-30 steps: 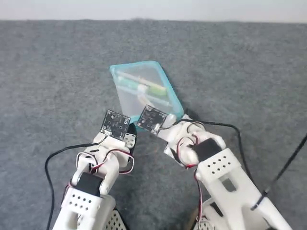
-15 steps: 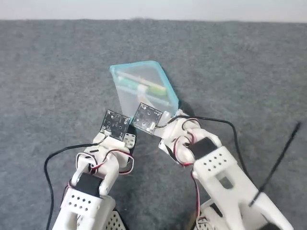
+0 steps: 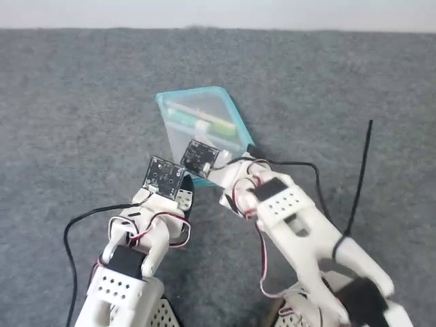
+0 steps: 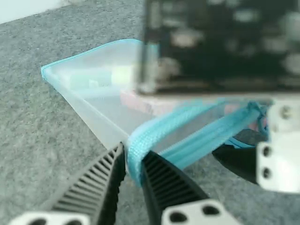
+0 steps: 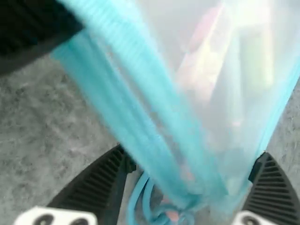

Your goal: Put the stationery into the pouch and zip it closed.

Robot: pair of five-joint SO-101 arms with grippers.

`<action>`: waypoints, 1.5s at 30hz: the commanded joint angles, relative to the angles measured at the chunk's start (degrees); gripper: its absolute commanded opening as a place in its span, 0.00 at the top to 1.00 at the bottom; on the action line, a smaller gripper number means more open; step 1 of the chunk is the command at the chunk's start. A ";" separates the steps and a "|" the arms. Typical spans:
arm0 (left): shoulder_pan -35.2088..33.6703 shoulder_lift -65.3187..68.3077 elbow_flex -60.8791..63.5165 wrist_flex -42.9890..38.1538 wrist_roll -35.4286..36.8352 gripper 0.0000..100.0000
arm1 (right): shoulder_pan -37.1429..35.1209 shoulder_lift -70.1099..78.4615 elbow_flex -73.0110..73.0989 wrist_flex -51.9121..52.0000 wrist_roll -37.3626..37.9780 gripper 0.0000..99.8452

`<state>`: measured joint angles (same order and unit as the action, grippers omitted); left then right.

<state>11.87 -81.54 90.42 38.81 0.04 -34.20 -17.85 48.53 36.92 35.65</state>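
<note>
- Grey mat (image 3: pixel 82 102) as work surface
- Clear pouch (image 3: pixel 204 102), teal trim, lies mid-mat just ahead of L arm (image 3: pixel 146 235) & R arm (image 3: pixel 293 211)
- R gripper (image 5: pixel 190 159): jaws spread wide, straddling pouch's zip edge, gripping nothing
- L gripper (image 4: pixel 133 157): jaws clenched on pouch's teal corner
- Stationery (image 3: pixel 184 117) already inside pouch; packing looks done
- Zip (image 4: pixel 187 129): tracks look parted, so prob. not closed yet; zipping left
- Vs 1 s ago: R arm has swung across toward L arm, further over pouch; L arm, pouch unmoved
</note>
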 commanded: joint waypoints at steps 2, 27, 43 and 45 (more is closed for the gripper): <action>0.35 -0.53 -0.66 -1.05 0.62 0.99 | -0.40 5.05 -8.79 -1.36 0.53 0.63; -5.45 -0.62 -1.01 -1.32 0.62 0.84 | -1.63 -12.09 -3.69 12.88 -11.08 0.99; -5.19 -0.62 -0.66 -1.41 0.62 0.96 | -5.14 -30.55 3.87 19.74 -9.41 0.99; -5.45 -0.62 -0.48 -2.55 0.62 0.99 | -5.14 -30.37 4.92 19.91 -9.67 0.99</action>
<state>7.21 -82.33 90.07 38.64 0.40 -38.15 -45.01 53.36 55.82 26.15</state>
